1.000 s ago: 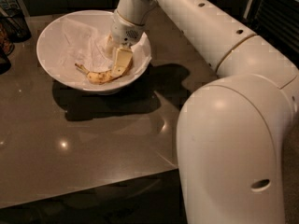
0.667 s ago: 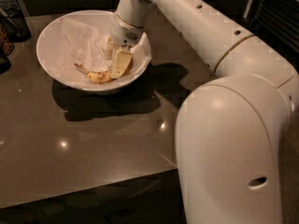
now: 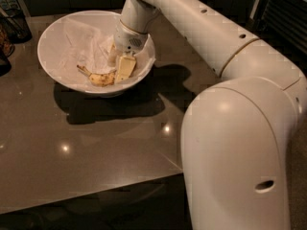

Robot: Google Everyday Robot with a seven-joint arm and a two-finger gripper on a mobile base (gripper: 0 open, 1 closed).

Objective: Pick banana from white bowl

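Down inside bowl (image 3: pixel 53 61), hard by right rim: gripper (image 3: pixel 120 68) at banana's (image 3: pixel 101 79) right end. Part open, not clenched. Open room leftward.

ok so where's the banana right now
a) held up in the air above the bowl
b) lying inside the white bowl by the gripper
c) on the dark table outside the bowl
b: the banana lies low inside the white bowl, with the gripper reaching down into the bowl right beside it.
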